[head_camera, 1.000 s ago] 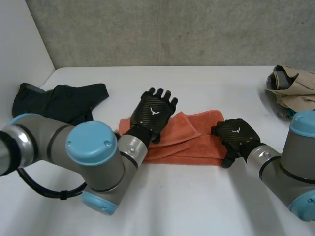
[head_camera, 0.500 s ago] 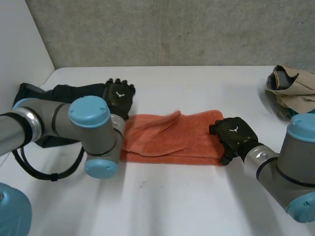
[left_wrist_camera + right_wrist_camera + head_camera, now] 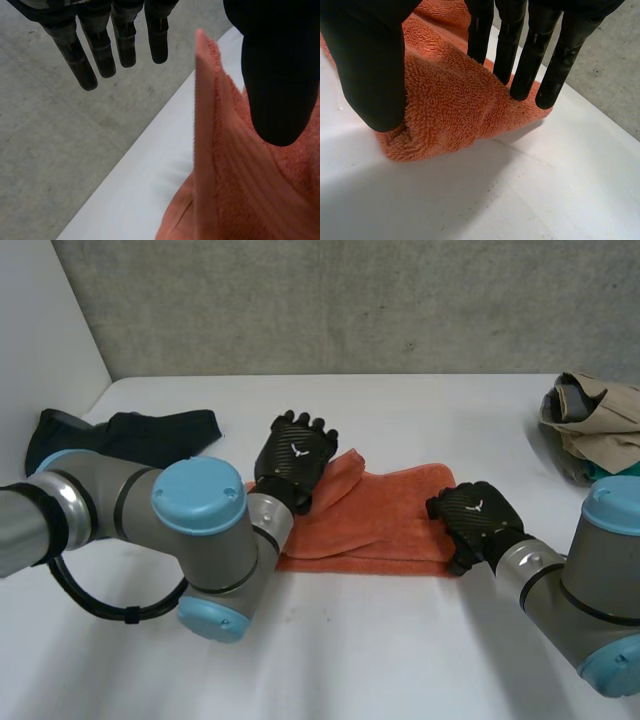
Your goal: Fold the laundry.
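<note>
An orange towel point(image 3: 390, 515) lies folded lengthwise across the middle of the white table. My left hand point(image 3: 295, 460) is at its left end with fingers straight and spread. In the left wrist view a raised flap of the towel point(image 3: 205, 125) stands between the fingers point(image 3: 102, 55) and the thumb point(image 3: 280, 75), leaning by the thumb, not clamped. My right hand point(image 3: 478, 515) is on the towel's right end. There the towel point(image 3: 450, 100) bunches up between the thumb point(image 3: 370, 65) and the fingertips point(image 3: 520, 75), which press into it.
A black garment point(image 3: 130, 435) lies at the table's far left, just behind my left arm. A beige heap of clothes point(image 3: 595, 415) sits at the far right edge. A grey wall runs behind the table.
My left hand swung left to the black garment, then came back to the towel's left end, where a flap now stands up. The right hand stayed put and drew its fingers closer together.
</note>
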Controlling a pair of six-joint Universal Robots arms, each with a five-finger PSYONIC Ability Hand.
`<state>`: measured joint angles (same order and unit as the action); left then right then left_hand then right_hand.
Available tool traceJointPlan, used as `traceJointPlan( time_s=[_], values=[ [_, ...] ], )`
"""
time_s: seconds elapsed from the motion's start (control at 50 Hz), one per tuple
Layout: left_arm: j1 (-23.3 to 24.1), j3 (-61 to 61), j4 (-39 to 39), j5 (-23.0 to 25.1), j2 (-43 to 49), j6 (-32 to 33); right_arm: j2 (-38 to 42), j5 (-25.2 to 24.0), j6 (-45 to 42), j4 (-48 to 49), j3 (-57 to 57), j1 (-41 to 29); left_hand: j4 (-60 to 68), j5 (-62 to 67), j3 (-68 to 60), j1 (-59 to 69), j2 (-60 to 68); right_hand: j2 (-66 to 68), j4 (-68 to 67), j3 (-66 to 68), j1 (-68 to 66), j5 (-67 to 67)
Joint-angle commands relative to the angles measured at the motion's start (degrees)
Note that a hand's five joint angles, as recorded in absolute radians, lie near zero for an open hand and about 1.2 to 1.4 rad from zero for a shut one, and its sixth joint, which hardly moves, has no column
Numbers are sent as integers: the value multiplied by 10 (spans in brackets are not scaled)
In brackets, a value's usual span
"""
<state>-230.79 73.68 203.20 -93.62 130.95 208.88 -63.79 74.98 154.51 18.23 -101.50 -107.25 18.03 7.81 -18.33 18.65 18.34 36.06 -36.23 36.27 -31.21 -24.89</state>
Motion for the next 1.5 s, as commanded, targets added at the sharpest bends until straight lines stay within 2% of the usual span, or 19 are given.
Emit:
traceJointPlan(
  time_s=[0.02,0.08,0.16,0.24,0.34,0.5,0.58,0.6,0.7,0.84,0.94,1.0,1.1,1.2,1.24,1.28,1.34,1.44,1.5],
  values=[
    [-5,-83,0,25,75,-6,0,0,-2,0,-3,-2,18,20,-15,11,15,68,-67,66,-117,-80],
    [-9,-119,0,13,99,-4,0,1,-1,1,-3,-2,23,25,-20,17,20,80,-78,78,-129,-92],
    [-37,-190,0,-67,144,13,0,1,-2,6,-3,-1,46,49,-43,40,43,112,-110,110,-160,-124],
    [-76,-187,-3,-126,147,69,0,2,-2,14,-3,-1,38,40,-35,32,35,137,-135,135,-186,-149],
    [-70,-111,1,-110,109,108,-1,3,-4,19,-5,-2,16,18,-13,10,13,166,-164,164,-214,-177],
    [-33,-20,1,-90,22,81,-1,3,-21,23,-6,-2,-8,-5,10,-14,-11,220,-218,217,-268,-231],
    [-26,2,-2,-93,-7,65,1,3,-43,22,-6,-1,-9,-7,12,-15,-12,372,-370,370,-421,-384],
    [-26,9,-2,-93,-17,62,1,3,-57,19,-7,1,-11,-9,14,-17,-14,439,-437,437,-487,-450],
    [-28,38,-3,-93,-52,61,-9,11,-105,8,-22,8,-21,-19,24,-27,-24,439,-438,437,-488,-451],
    [-45,107,-3,-90,-124,58,-78,46,-213,-25,-60,42,-38,-36,41,-44,-41,439,-438,437,-488,-451],
    [-61,153,-3,-89,-172,41,-97,39,-284,-36,-56,81,-43,-41,46,-49,-46,439,-438,437,-488,-451],
    [-63,172,-3,-88,-193,24,-108,34,-328,-29,-37,63,-43,-41,46,-49,-46,439,-438,437,-488,-451],
    [-67,189,-3,-88,-214,3,-106,-25,-376,-20,16,-43,-43,-41,46,-49,-46,439,-438,437,-488,-451],
    [-70,198,-3,-88,-225,-4,-50,-156,-391,-17,53,-138,-43,-41,46,-49,-46,439,-438,437,-488,-451],
    [-71,199,-2,-89,-225,-5,-23,-183,-393,-16,66,-161,-43,-41,46,-49,-46,439,-438,437,-488,-451],
    [-71,198,-2,-89,-225,-5,14,-202,-392,-16,85,-193,-46,-44,49,-52,-49,439,-438,437,-488,-451],
    [-72,197,1,-89,-225,-6,40,-189,-390,-15,104,-219,-50,-47,53,-56,-53,439,-438,437,-488,-451],
    [-72,186,3,-88,-224,-11,47,-76,-329,-14,122,-232,-65,-62,68,-71,-68,-261,262,-263,212,249],
    [-68,176,3,-88,-223,-18,36,-47,-239,-7,122,-226,-63,-61,66,-69,-66,-261,262,-263,212,249]
  ],
)
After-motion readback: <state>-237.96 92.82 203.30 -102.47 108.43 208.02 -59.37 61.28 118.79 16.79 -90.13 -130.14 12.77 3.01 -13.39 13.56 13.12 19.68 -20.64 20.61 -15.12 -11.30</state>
